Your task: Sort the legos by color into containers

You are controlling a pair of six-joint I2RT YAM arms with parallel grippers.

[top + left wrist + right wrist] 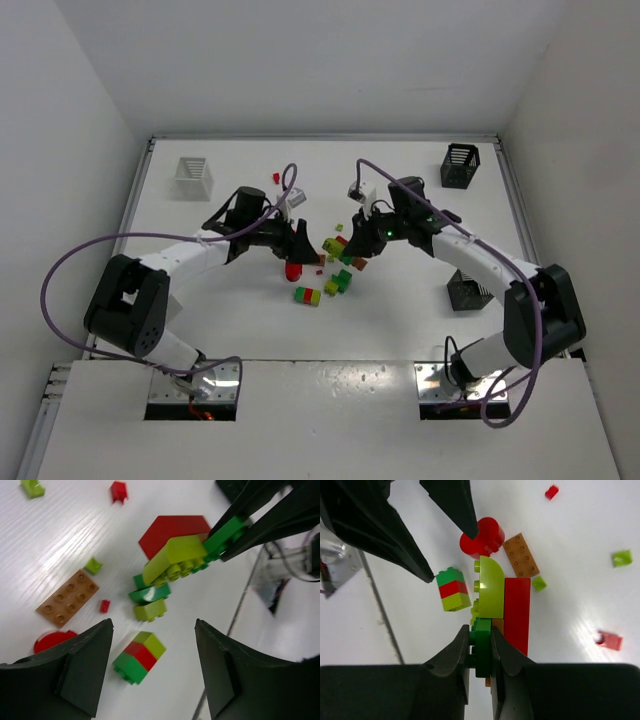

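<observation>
My right gripper point(481, 652) is shut on a green brick point(483, 645) at the end of a clump of legos. A yellow-green curved brick point(490, 592) and a long red brick point(517, 612) are joined to the green one. From the left wrist view the same clump point(175, 557) hangs well above the table. My left gripper point(152, 630) stands open and empty over a small green, red and yellow-green stack point(138, 656). In the top view both grippers meet mid-table, left gripper point(298, 245) facing right gripper point(352, 237). The containers stand apart: a white basket point(193, 177) and two black baskets point(459, 166), point(467, 290).
An orange-brown plate point(68, 597) and a round red piece point(52, 640) lie behind the stack. Small loose red and yellow-green legos point(342, 280) are scattered around the centre. One black basket sits close to my right forearm.
</observation>
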